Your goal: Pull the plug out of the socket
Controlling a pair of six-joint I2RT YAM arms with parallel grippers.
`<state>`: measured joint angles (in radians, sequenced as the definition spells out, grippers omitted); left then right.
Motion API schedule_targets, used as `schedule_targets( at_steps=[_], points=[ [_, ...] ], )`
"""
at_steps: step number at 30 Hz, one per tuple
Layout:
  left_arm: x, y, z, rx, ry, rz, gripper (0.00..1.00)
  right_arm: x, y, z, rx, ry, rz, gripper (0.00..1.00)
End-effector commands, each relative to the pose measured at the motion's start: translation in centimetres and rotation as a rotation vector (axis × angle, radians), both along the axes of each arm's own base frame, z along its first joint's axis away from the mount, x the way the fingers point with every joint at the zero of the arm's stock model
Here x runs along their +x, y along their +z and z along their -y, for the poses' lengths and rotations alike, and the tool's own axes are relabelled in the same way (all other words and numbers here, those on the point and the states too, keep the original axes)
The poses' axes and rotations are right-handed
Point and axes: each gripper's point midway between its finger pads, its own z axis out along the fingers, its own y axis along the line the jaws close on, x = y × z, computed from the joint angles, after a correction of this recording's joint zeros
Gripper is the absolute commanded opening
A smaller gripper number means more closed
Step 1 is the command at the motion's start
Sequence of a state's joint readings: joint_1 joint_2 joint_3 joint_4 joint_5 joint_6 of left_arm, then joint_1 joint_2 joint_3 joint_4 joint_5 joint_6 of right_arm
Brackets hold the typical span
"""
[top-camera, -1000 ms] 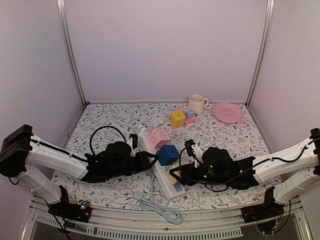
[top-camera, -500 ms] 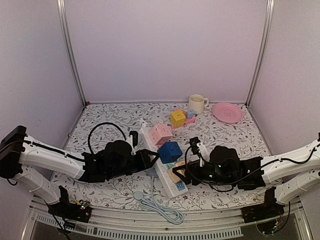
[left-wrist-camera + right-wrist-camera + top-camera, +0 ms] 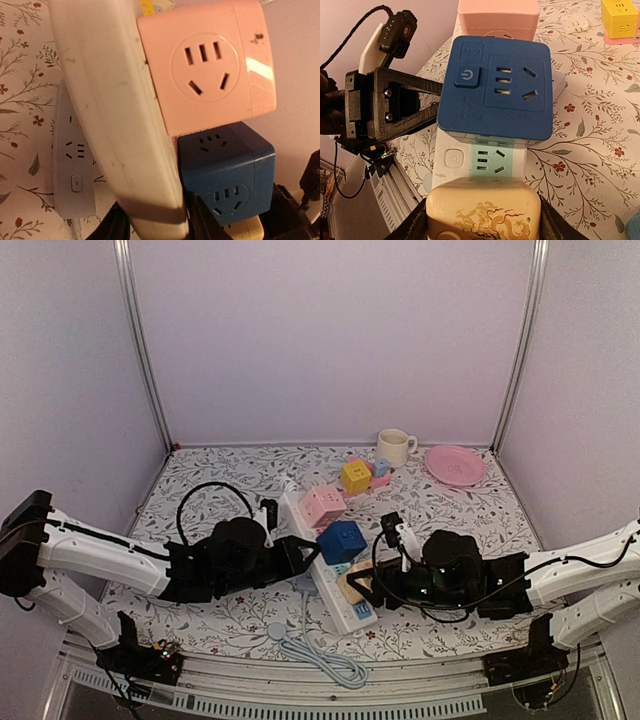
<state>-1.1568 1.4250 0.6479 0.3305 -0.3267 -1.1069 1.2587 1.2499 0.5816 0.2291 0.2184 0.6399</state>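
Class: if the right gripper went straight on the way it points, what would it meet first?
Probably the blue cube adapter, sitting on the white power strip just beyond the cream plug the right gripper clasps. Only a short bare stretch of strip seems to separate them, though depth is unclear.

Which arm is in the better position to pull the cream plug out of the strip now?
Right. The right gripper grips the cream plug on both sides, so it probably only needs to pull. The left gripper holds the strip and can brace it.
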Motion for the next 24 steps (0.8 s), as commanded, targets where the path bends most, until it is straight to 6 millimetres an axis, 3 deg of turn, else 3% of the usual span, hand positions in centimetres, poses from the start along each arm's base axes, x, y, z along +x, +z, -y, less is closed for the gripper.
schedule_targets(
  at_steps=[1, 7, 17, 24],
  points=[
    [0.1, -3.4, -2.0, 0.238, -0.009, 0.046, 0.0, -0.1, 8.3, -0.8, 0.258, 0.04, 0.11, 0.03],
    [0.1, -3.2, -2.0, 0.239, -0.005, 0.052, 0.0, 0.5, 7.9, 0.5, 0.282, 0.019, 0.076, 0.03],
    [0.0, -3.3, -1.4, 0.235, -0.02, 0.051, 0.0, -0.4, 7.1, -2.8, 0.232, 0.101, 0.06, 0.03],
    [-0.2, -2.3, -1.6, 0.197, -0.032, 0.075, 0.0, 2.1, 4.6, 0.1, 0.161, -0.06, 0.01, 0.03]
  ],
)
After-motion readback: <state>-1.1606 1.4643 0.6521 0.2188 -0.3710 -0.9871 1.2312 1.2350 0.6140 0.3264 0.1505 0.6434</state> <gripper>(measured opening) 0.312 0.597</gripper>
